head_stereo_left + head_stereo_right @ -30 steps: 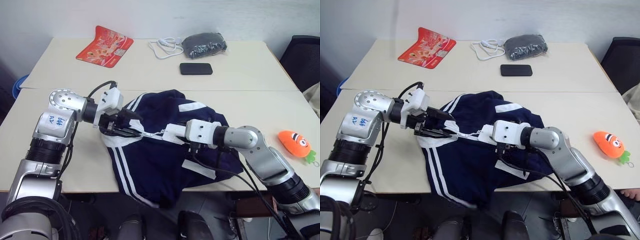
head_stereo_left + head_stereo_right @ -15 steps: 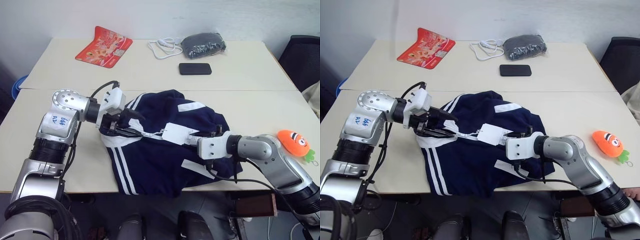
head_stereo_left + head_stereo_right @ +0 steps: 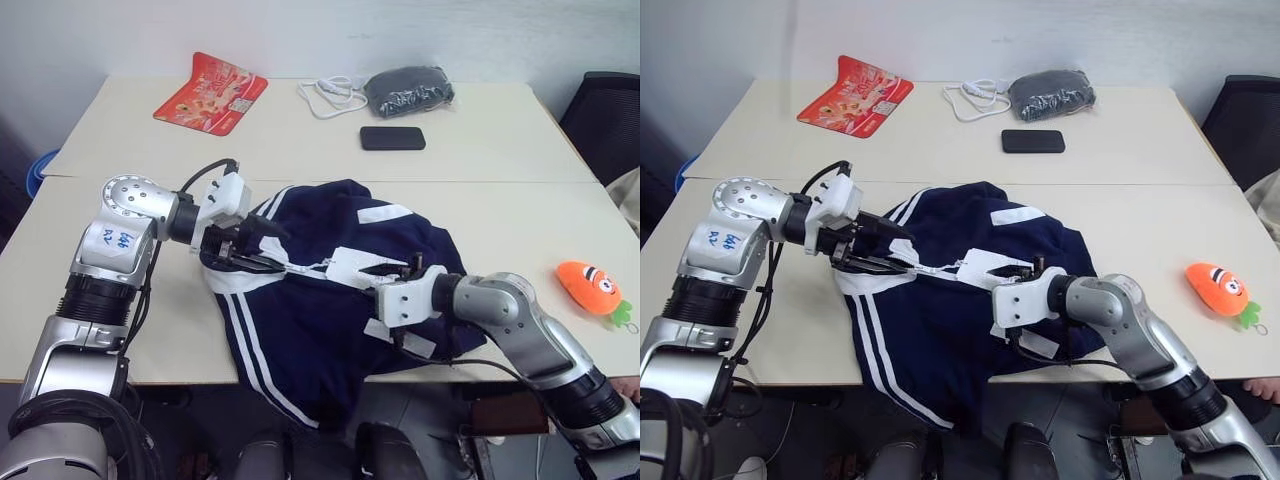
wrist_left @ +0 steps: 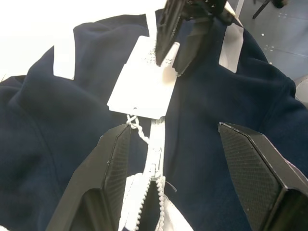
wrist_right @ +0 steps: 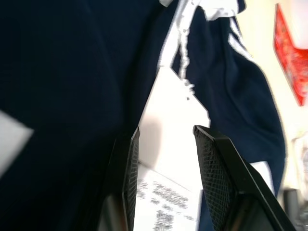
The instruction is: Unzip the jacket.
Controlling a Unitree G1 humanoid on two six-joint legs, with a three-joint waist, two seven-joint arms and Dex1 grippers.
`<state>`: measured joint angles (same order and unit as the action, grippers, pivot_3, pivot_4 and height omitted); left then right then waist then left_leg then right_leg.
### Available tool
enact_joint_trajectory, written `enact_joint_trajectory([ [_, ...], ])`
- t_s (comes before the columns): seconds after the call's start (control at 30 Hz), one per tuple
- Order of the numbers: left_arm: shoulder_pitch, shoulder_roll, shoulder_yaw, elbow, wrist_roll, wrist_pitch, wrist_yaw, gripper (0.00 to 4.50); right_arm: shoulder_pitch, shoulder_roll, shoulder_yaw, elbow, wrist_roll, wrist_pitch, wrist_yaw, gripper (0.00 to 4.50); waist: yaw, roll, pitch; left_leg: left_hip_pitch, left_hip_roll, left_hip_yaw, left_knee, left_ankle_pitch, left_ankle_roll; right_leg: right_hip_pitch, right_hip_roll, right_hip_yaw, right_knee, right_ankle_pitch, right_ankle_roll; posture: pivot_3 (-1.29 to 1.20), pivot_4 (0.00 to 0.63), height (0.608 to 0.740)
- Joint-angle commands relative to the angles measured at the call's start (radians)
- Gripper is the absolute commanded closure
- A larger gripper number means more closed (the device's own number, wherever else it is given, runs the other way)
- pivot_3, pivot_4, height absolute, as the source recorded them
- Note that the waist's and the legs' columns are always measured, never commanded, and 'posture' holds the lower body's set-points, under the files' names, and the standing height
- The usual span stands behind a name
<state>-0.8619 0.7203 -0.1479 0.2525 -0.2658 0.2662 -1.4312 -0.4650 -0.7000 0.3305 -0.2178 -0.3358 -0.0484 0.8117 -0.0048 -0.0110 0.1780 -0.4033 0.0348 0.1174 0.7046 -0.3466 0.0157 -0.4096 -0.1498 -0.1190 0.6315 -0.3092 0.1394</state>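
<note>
From the left eye view, the large navy-blue fabric jacket (image 3: 330, 300) with white stripes and white patches lies crumpled on the near cream table (image 3: 560, 225), its lower part hanging over the front edge. The left gripper (image 3: 258, 248) sits at the collar end, its black fingers parted, resting on the fabric by the top of the white zipper; whether it pins cloth is unclear here. The right gripper (image 3: 392, 270) lies just at the white paper tag (image 3: 352, 264), fingers partly open. An orange carrot plush toy (image 3: 592, 285) lies well apart to the right.

The right eye view shows the same layout, with a black phone (image 3: 1033, 141) and a dark grey bundle in clear plastic (image 3: 1051, 93) on the far table.

In the left wrist view, the left fingers (image 4: 113, 166) stand wide with the white zipper track (image 4: 155, 159) between them, touching neither pad. The zipper looks opened only near the collar.

In the right wrist view, the right fingers (image 5: 214, 168) straddle the paper tag with a gap either side, so nothing is gripped.

To do this step well, I judge the right gripper should close on the slider pull rather than the loose tag, while the left pinches the collar fabric firmly so the track stays taut for a straight pull.
</note>
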Motion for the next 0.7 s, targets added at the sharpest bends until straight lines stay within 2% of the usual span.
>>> enact_joint_trajectory([
  [0.03,-0.029,0.011,0.018,-0.012,-0.001,0.001,0.001,1.42,-0.037,0.027,-0.015,0.027,-0.024,-0.014,-0.041,2.67,0.001,0.0,0.0,0.0,0.0,0.0,0.0,0.0,0.0,0.0,0.0,0.0,0.0,0.0,0.0,0.0,0.15,0.74],
  [0.17,-0.039,0.018,0.025,-0.007,-0.005,0.006,-0.003,1.42,-0.068,0.033,-0.035,0.075,-0.017,-0.029,-0.05,2.67,0.001,0.0,0.0,0.0,0.0,0.0,0.0,0.0,0.0,0.0,0.0,0.0,0.0,0.0,0.0,0.0,0.15,0.74],
  [0.23,-0.049,0.025,0.037,-0.008,-0.038,0.057,-0.025,1.42,-0.054,0.04,-0.057,0.061,0.047,0.038,-0.007,2.67,0.0,0.0,0.0,0.0,0.0,0.0,0.0,0.0,0.0,0.0,0.0,0.0,0.0,0.0,0.0,0.0,0.15,0.74],
  [0.33,-0.08,0.029,0.028,0.032,-0.023,0.043,-0.047,1.42,0.002,0.059,-0.063,-0.074,0.188,0.191,0.099,2.67,0.002,0.0,0.0,0.0,0.0,-0.001,0.0,0.0,0.0,0.0,0.0,-0.001,0.0,0.0,0.0,0.0,0.15,0.74],
  [0.47,-0.144,0.001,0.026,0.09,-0.005,0.045,-0.025,1.42,-0.003,0.056,-0.036,-0.128,0.153,0.2,0.103,2.67,0.001,0.0,0.0,0.0,0.0,0.0,0.001,0.0,0.0,0.0,0.0,-0.001,0.0,0.0,0.0,0.0,0.15,0.74],
  [0.7,-0.135,-0.012,0.018,0.061,-0.013,0.062,-0.043,1.42,0.034,-0.002,-0.047,-0.035,0.063,0.118,0.038,2.67,0.002,0.0,0.0,0.0,0.0,-0.001,0.001,0.0,0.0,0.0,0.0,-0.001,0.001,0.0,0.0,0.0,0.15,0.74],
])
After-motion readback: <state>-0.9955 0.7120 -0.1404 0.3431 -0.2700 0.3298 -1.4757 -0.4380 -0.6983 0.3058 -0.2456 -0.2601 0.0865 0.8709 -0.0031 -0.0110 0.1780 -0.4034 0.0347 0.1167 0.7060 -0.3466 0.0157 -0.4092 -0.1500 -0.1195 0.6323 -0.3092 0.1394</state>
